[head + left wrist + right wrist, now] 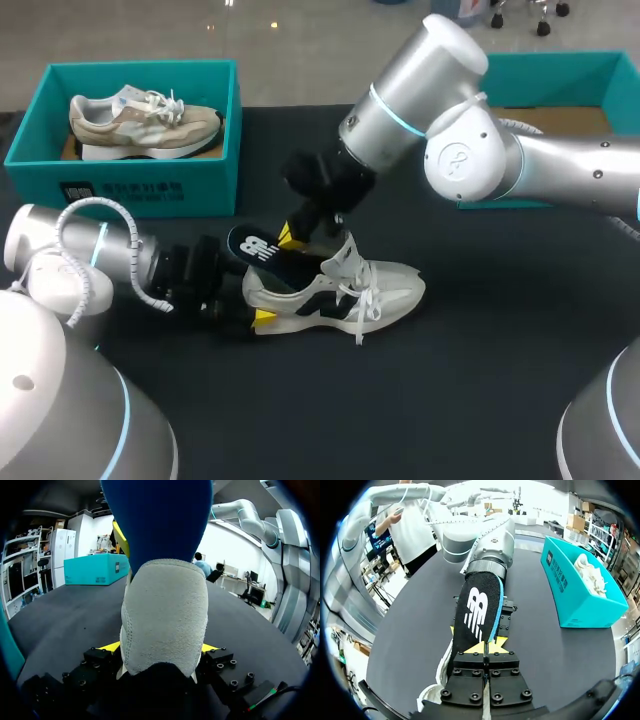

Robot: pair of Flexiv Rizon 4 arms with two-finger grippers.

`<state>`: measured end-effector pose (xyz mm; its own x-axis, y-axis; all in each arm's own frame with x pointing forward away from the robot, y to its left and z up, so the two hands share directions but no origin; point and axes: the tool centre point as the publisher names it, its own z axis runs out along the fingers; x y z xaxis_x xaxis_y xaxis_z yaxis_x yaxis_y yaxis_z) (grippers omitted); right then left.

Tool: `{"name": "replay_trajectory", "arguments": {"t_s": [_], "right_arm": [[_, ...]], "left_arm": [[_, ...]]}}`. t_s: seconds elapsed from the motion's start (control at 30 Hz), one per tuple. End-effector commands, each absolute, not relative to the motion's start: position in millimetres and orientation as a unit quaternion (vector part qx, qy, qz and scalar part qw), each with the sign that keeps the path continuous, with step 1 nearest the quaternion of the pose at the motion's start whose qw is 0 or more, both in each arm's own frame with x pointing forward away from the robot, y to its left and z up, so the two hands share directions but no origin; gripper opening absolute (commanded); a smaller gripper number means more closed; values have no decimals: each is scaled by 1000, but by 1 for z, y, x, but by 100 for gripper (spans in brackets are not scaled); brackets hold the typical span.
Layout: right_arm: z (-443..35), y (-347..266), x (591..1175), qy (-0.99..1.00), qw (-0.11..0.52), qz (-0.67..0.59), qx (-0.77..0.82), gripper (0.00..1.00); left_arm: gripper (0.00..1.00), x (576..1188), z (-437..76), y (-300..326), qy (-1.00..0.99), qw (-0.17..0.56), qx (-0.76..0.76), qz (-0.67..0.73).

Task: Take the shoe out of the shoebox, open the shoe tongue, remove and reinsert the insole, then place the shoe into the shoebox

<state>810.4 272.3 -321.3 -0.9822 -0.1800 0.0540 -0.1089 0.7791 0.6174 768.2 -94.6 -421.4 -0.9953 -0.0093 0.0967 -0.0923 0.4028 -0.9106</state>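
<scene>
Navy insole (258, 248), pinched by the right gripper (481, 644), could buckle or slip if the shoe (350, 290) twists in the left gripper (160, 647) clamping its heel.

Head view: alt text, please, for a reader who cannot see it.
The right pincer grips a dark insole sticking out of a white shoe lying on the black table, while the left pincer clamps the shoe's heel. Behind, a teal box holds a beige shoe at left; a second box stands at right.
</scene>
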Motion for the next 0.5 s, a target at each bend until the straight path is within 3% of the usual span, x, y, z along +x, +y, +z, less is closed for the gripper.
{"name": "replay_trajectory", "arguments": {"t_s": [0.03, 0.07, 0.23, 0.3, 0.33, 0.5], "right_arm": [[-320, 276, 809, -942, 56, -322, 78, 16], [-320, 276, 809, -942, 55, -322, 80, 35], [-319, 277, 808, -942, 54, -320, 83, 49], [-319, 277, 808, -942, 53, -319, 84, 94], [-318, 277, 807, -943, 53, -319, 84, 100], [-316, 272, 801, -944, 52, -314, 85, 100]], "left_arm": [[0, 769, -426, -94, -837, 38, 31, 544], [0, 769, -426, -94, -837, 38, 31, 544], [0, 769, -426, -94, -837, 38, 31, 544], [0, 769, -426, -94, -837, 38, 31, 544], [0, 769, -426, -94, -837, 38, 31, 544], [0, 769, -426, -94, -837, 38, 31, 544]]}}
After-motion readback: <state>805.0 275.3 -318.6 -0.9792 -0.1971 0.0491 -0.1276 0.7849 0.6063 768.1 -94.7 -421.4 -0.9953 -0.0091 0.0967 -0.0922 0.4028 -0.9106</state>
